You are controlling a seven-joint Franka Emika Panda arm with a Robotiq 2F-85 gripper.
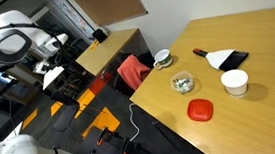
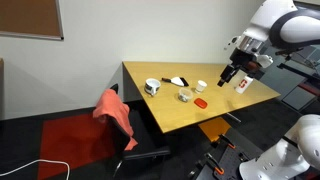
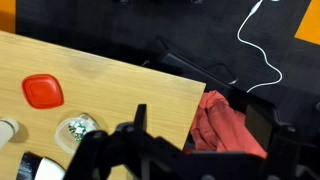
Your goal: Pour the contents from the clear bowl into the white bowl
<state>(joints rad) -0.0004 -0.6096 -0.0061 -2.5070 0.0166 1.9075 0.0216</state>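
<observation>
From where I stand the gripper [image 2: 232, 76] hangs in the air off the edge of the wooden table [image 1: 259, 36], well apart from the dishes. Its fingers are spread wide and released, with nothing between them. The wrist view shows the same: dark fingers [image 3: 140, 118] parted over the table edge and the floor.

The clear bowl [image 1: 173, 81] sits upright on the table with the contents [image 1: 183, 83] inside it, a small pale heap. In an exterior view the white bowl [image 1: 235, 81] stands at about 3 o'clock from it, apart and upright; I cannot see into it. A red dish [image 1: 201, 109] lies at 5 o'clock from the clear bowl. A white mug with a handle sits at 11 o'clock near the table edge, and a flat black object [image 1: 226, 58] lies at 2 o'clock.

In the wrist view the clear bowl [image 3: 77, 127] is at about 8 o'clock of the picture, the red dish [image 3: 43, 91] at 10 o'clock from it. A red cloth [image 3: 220, 120] is draped just beyond the table edge, and a white cable [image 3: 262, 45] trails over the dark floor.
</observation>
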